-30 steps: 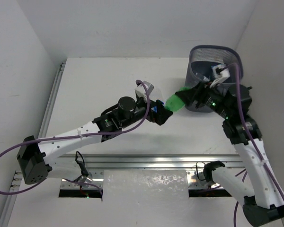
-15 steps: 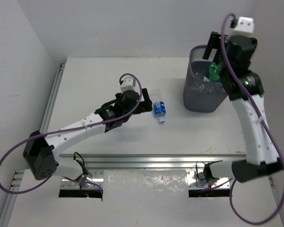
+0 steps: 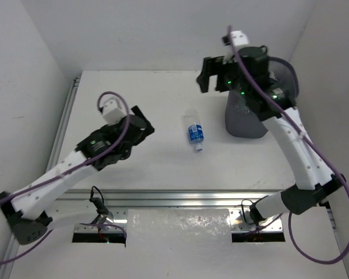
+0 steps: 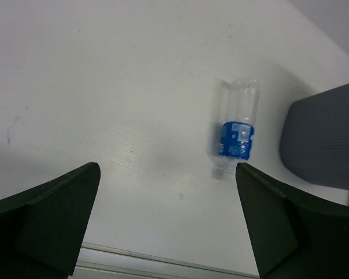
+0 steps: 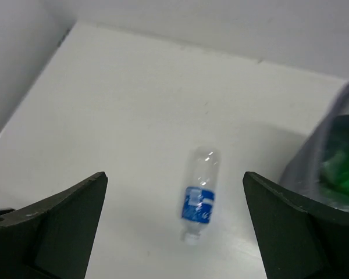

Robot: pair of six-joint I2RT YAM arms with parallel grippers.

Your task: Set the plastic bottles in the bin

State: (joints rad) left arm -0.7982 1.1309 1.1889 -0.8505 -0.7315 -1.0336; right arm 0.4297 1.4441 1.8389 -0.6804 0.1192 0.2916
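One plastic bottle (image 3: 194, 132), clear with a blue label and a white cap, lies on the white table left of the bin (image 3: 244, 121). The left wrist view shows this bottle (image 4: 235, 136) ahead and to the right, and the right wrist view shows the same bottle (image 5: 200, 200) below. A bright green bottle (image 5: 344, 156) lies inside the bin (image 5: 314, 168). My right gripper (image 3: 211, 75) hangs open and empty, high up left of the bin's rim. My left gripper (image 3: 141, 123) is open and empty, well to the left of the bottle.
A metal rail (image 3: 180, 199) runs along the table's near edge. White walls close in the table at the back and both sides. The bin (image 4: 326, 142) stands near the right wall.
My right gripper carried the green bottle up over the bin, opened, and swung left, leaving it inside. My left arm pulled back to the left, away from the blue-labelled bottle.
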